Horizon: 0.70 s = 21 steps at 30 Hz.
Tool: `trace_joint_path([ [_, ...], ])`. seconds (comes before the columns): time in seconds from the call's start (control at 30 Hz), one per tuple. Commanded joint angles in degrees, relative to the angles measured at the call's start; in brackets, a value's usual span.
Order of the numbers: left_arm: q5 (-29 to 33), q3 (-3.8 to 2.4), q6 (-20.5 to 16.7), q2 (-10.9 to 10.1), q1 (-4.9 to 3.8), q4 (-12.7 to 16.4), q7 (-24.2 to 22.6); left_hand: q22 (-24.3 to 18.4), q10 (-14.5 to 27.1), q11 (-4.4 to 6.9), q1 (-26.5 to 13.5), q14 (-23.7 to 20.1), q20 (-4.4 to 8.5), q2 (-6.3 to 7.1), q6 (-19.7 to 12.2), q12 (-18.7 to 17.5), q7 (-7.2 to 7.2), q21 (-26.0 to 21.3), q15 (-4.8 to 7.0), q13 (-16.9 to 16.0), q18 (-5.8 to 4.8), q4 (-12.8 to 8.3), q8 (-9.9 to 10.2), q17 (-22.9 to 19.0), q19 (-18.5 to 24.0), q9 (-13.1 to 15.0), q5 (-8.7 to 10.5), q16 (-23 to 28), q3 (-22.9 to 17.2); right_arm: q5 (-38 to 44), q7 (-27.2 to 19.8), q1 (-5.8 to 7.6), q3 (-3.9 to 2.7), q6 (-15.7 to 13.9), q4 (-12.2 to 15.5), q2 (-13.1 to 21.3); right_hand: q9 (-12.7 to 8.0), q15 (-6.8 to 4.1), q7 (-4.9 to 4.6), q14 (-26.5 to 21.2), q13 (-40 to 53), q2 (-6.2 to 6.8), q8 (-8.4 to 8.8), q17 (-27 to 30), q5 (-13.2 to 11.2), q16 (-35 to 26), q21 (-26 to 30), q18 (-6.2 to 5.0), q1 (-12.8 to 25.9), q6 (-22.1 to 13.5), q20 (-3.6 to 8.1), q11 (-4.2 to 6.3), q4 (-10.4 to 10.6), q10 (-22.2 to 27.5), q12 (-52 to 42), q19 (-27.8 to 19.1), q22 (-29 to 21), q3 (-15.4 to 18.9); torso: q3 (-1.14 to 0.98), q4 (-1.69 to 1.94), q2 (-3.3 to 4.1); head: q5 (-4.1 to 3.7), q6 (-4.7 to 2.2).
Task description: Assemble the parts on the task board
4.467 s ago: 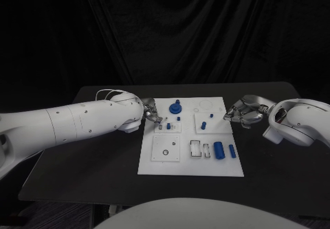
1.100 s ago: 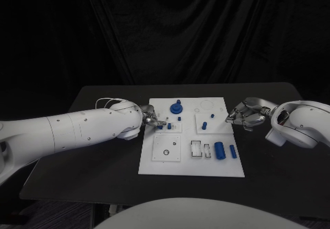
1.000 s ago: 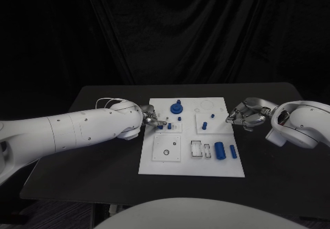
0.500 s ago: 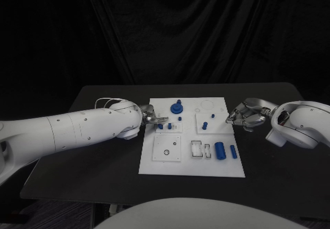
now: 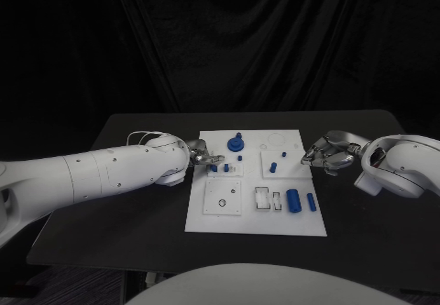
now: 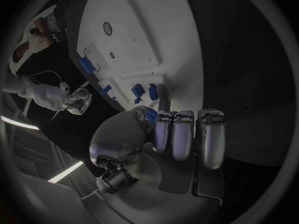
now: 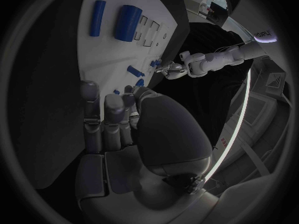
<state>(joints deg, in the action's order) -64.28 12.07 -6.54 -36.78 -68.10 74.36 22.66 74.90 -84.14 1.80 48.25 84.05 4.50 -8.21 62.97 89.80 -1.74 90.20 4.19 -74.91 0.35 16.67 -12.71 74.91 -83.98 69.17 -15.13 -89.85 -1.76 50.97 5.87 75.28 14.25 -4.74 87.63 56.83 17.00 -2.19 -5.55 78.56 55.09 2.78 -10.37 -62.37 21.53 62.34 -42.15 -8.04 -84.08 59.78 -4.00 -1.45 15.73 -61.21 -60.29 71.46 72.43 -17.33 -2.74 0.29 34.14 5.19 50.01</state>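
Note:
The white task board point(image 5: 211, 216) point(image 6: 149, 30) point(image 7: 112, 50) lies mid-table. My left hand point(image 5: 203, 159) point(image 6: 181, 134) hovers at its left edge with fingers curled in, just beside two small blue pegs point(image 5: 213, 168) point(image 6: 137, 89) standing side by side. A blue bit point(image 6: 151, 115) shows past the thumb tip; I cannot tell what it is. My right hand point(image 5: 325, 152) point(image 7: 124, 124) sits curled at the board's right edge, holding nothing I can see. A blue knob point(image 5: 236, 144) stands at the far end; a thick cylinder point(image 5: 292, 199) point(image 7: 127, 22) and a slim one point(image 5: 310, 201) point(image 7: 97, 11) lie near the front right.
More small blue pegs point(image 5: 272, 168) point(image 5: 239, 157) stand mid-board. A round hole point(image 5: 222, 203) point(image 6: 107, 28) and rectangular slots point(image 5: 261, 198) open in the board's near half. Black table point(image 5: 119, 210) spreads around the board.
My left hand has drawn back slightly from the board, leaving a second small blue peg standing beside the first. The right hand has not moved.

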Motion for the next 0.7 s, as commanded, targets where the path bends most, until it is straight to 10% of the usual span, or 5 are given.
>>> trace_joint_path([
  [0.03, 1.72, 0.05, -0.55, 0.13, 0.25, 0.05, -2.51, 15.1, -5.86, 0.18, 0.2, 5.95, -0.09, -0.66, -0.44, 0.2, 0.17, -0.2, 0.07, -15.09, -0.35, 0.14, -0.39, 15.09, -6.02, 0.53, -0.55, -0.15, 0.36, -0.05, 1.02, -0.16, -0.04, 0.31, 0.01, 0.05, 0.1, 0.03, -0.01, -0.55, -0.08, 0.13, 0.08, 0.05, 0.16, -0.3, 0.3, -0.8, -0.47, -0.37, -0.09, 0.09, -0.1, 0.5, 0.28, -0.36, -0.09, -0.32, 0.0, 0.04, -0.01, -0.03, -0.01],
  [0.7, 2.65, 0.04, -3.38, 0.66, 0.25, 0.41, -2.43, 15.1, -5.86, 0.49, 2.77, 5.95, 0.15, -0.91, -1.21, 0.2, 0.51, -0.2, 0.33, -15.09, -0.35, 0.14, -2.6, 15.09, -6.02, 4.1, -2.95, -0.15, 1.43, -0.05, 0.98, -0.18, -0.04, 0.4, 0.06, 0.11, 0.12, 0.04, -0.02, -0.58, -0.14, 0.02, 0.07, 0.09, 0.24, -0.31, 0.39, -0.8, -0.57, -0.39, -0.1, 0.08, -0.13, 0.53, 0.3, -0.36, -0.11, -0.44, -0.01, 0.0, -0.02, -0.18, -0.01],
])
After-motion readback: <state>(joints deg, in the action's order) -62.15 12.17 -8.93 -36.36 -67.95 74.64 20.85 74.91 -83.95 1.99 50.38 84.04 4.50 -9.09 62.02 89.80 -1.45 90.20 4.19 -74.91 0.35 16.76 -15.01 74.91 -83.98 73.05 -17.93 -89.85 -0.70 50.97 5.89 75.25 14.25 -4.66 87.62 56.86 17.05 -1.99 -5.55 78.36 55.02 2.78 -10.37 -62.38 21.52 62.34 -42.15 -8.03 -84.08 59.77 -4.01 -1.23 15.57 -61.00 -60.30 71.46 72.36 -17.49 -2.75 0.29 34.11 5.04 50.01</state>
